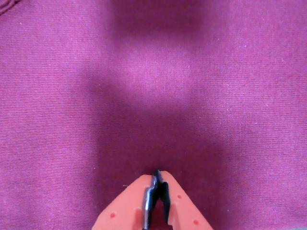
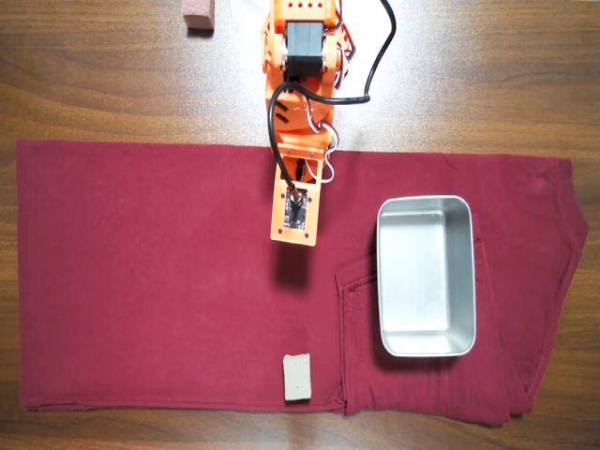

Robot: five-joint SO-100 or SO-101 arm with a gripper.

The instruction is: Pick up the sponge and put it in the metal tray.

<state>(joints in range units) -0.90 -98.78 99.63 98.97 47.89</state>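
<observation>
Surface: dark red cloth (image 2: 141, 281) over a wood table (image 2: 469, 75).
Gripper (image 1: 158, 176): pinched closed, nothing in it.
Sponge (image 2: 297, 377): cloth's near edge — left of metal tray (image 2: 427, 345).
Handling: probably light and squishy — you'd grab its long sides.

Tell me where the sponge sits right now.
In the overhead view, the sponge lies on the red cloth near its bottom edge, just left of the metal tray and straight below the pincer. The wrist view doesn't show it.

Probably a home tabletop, wooden table (image 2: 487, 75), dark red cloth (image 2: 150, 281) spread flat
</observation>
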